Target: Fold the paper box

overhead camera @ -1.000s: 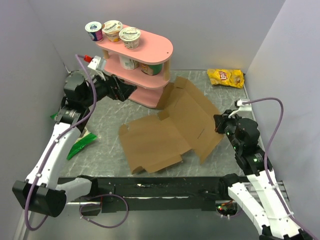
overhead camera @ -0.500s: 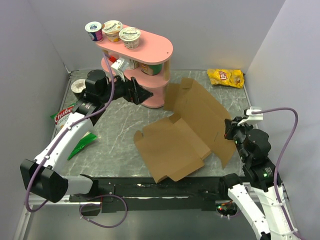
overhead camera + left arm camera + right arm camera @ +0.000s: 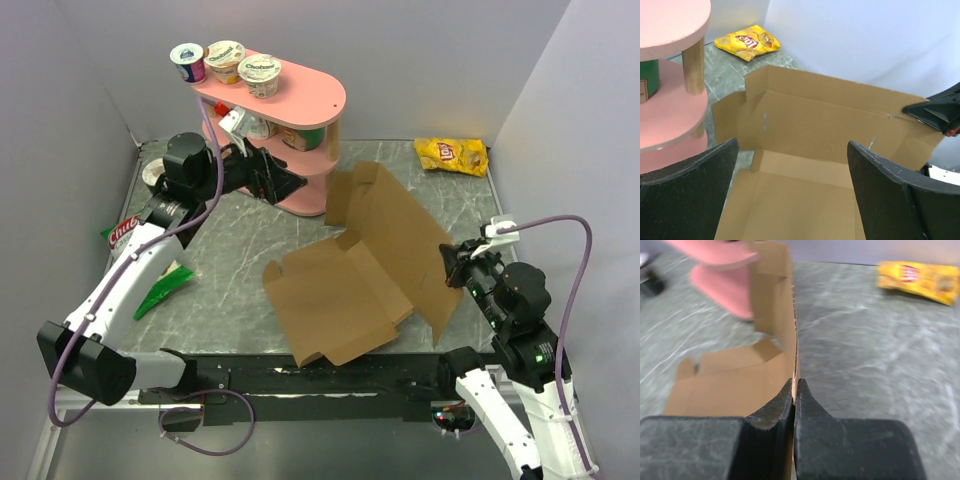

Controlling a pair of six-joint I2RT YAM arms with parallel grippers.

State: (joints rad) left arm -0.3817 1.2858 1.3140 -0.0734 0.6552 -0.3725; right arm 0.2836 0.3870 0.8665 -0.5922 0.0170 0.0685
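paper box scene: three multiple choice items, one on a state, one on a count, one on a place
1. The right gripper is: A) shut on the box edge B) open above it C) out of view
2. Cups on top of the pink shelf: A) two B) three C) five
3. The chip bag lies: A) on the shelf B) inside the box C) at the far right, apart from the box
Answers: 1 A, it pinches the cardboard edge; 2 B, three stand in a row; 3 C, it sits alone at the far right.
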